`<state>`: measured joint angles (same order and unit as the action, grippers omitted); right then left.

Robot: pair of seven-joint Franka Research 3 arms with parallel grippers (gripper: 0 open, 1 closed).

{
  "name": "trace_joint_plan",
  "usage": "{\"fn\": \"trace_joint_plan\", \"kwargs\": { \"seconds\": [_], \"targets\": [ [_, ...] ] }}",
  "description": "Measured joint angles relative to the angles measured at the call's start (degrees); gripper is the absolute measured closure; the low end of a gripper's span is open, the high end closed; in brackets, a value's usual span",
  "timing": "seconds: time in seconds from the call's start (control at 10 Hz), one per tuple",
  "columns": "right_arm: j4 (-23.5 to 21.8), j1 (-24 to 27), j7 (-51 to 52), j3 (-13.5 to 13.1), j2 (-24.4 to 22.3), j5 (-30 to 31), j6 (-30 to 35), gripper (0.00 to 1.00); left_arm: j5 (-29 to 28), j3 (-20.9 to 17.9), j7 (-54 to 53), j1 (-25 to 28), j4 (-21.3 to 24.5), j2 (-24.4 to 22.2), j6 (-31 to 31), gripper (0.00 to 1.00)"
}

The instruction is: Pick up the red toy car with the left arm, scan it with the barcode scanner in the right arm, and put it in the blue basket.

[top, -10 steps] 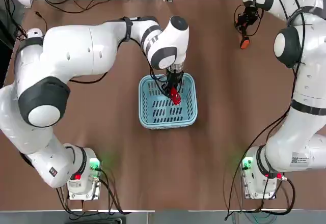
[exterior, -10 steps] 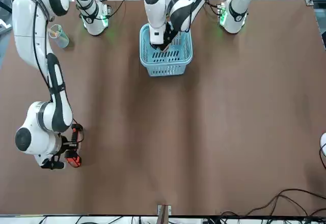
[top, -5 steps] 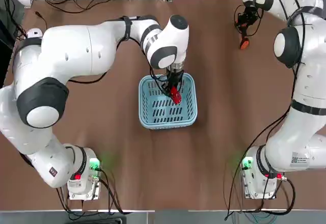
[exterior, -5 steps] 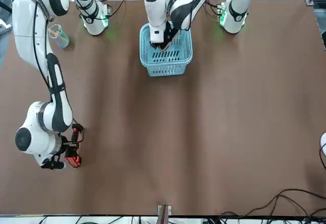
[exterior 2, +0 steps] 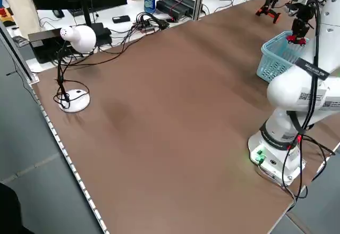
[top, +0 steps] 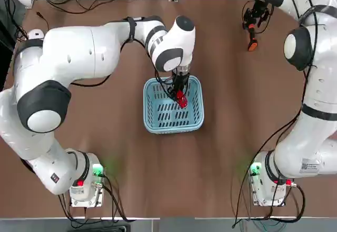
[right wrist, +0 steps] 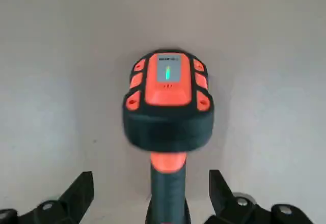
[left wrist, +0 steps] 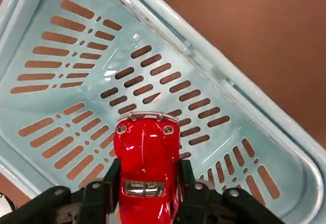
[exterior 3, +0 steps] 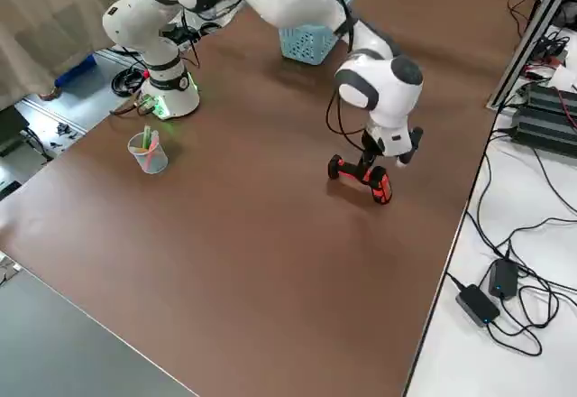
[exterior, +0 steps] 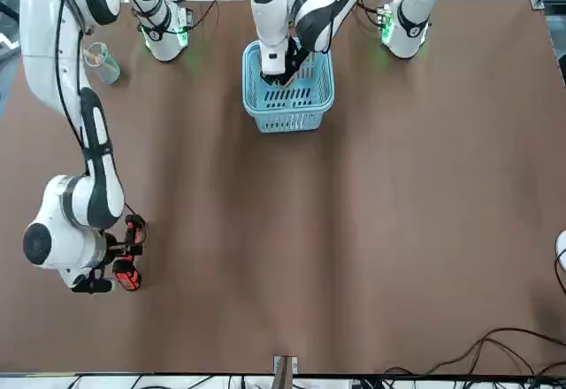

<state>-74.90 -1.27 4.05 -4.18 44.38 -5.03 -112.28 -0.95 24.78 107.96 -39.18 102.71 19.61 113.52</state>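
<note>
Colours noted from where I stand. Toy car (left wrist: 145,168): glossy red, silvery front bumper. Basket (top: 174,108): light blue, patterned with rows of slots and small round dots. Scanner (right wrist: 168,99): black head, orange face and buttons, grey panel with a green streak, black and orange handle. Both arms: white, dark grey joint bands; green glow and a red spot at each base. Left gripper (left wrist: 148,183) and right gripper (right wrist: 151,188): black. Tabletop (exterior: 354,230): plain brown.
</note>
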Motion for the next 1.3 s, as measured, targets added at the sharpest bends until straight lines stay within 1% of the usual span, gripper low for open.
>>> {"fn": "trace_joint_plan", "kwargs": {
  "seconds": [0.2,0.5,0.6,0.7,0.8,0.9,1.1,1.3],
  "targets": [
    [1.22,0.00,0.00,0.00,-5.50,-0.02,4.53,0.00,0.00,0.53,0.08,-0.02,0.15,-0.03,0.00,0.51],
    [1.60,-0.01,0.00,0.00,-13.70,-0.03,8.62,0.00,0.00,0.64,0.08,-0.01,0.43,-0.07,-0.03,0.50],
    [1.62,-0.02,0.00,0.00,-15.81,-0.03,9.72,0.00,-0.21,0.92,-0.16,0.00,0.61,-0.07,-0.09,0.37],
    [1.63,-0.02,0.00,0.01,-17.49,-0.03,10.59,0.00,-0.87,1.61,-0.18,-0.05,0.96,-0.08,-0.10,0.22],
    [1.74,-0.03,0.00,0.01,-18.89,-0.03,11.44,0.00,-1.49,2.12,-0.18,-0.12,1.14,-0.09,-0.11,0.08],
    [2.06,-0.04,0.00,0.01,-20.10,-0.03,12.66,0.00,-1.72,2.18,-0.17,-0.10,1.15,-0.15,-0.11,0.01],
    [4.14,-0.19,0.00,0.01,-21.87,-0.03,16.52,0.00,-2.03,2.03,-1.28,0.99,0.98,-1.60,-0.45,0.00],
    [5.85,-1.21,-1.14,-0.04,-24.63,0.00,20.79,0.00,-2.13,1.95,-9.82,5.83,0.51,-6.15,-4.83,0.00]
  ]
}}
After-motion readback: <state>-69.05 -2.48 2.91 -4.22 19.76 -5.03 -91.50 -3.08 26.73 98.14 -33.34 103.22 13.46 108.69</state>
